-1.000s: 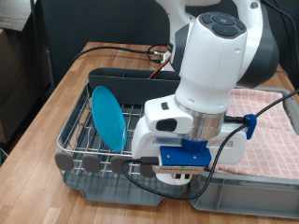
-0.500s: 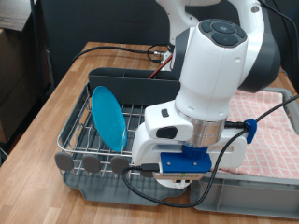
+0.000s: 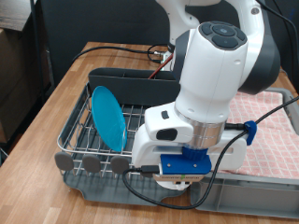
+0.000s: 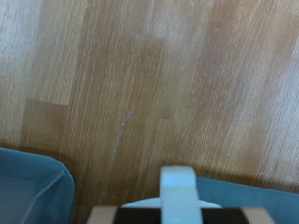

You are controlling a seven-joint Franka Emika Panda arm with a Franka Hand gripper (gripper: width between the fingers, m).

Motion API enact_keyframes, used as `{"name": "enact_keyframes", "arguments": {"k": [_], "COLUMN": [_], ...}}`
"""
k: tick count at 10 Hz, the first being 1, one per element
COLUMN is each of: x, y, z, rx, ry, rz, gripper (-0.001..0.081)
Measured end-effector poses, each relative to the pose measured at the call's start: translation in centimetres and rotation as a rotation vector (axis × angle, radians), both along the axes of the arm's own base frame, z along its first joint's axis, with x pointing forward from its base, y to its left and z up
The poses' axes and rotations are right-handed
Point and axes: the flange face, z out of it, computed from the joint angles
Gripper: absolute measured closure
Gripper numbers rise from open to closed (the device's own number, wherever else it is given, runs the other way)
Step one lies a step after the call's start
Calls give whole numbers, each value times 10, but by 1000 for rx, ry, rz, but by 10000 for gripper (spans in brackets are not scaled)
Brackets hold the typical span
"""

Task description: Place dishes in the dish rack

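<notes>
Exterior view: the light-blue plate [image 3: 108,116] stands on edge in the dish rack [image 3: 79,138], slotted between the silver wires and leaning a little. The rack sits on its dark grey tray near the tabletop's [image 3: 65,89] left edge, with the tall dark caddy [image 3: 131,86] along its far side and the round grey discs [image 3: 92,163] along its near edge. The white arm [image 3: 215,75] bends low over the rack's right end, and the tool shows below it, its fingers nearly closed and holding the mug. The pink checked cloth [image 3: 271,126] lies toward the tabletop's right edge, behind the arm. A grey crate rim [image 3: 252,201] shows at the near right corner.

The wrist view looks down on bare wooden tabletop [image 4: 159,84]. The blurred handle of the held white mug juts into the picture, with a blue-grey rounded edge [image 4: 33,187] beside it. The mug shows partly in both views, the spoon in neither.
</notes>
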Motion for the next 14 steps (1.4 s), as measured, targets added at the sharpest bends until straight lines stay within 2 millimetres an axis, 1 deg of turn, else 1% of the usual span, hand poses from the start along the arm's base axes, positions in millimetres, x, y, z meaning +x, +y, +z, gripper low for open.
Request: {"name": "enact_keyframes", "arguments": {"k": [3,5,9,11,14], "x": [1,2,2,3,3], "y": [0,1,1,0,1], "z": [5,15,40,43,39], "rx": [-9,-24,-37,-36,-15], "ry": [-7,-19,23,29,34], "rz": [6,16,17,21,17], "gripper": [734,734,734,734,734]}}
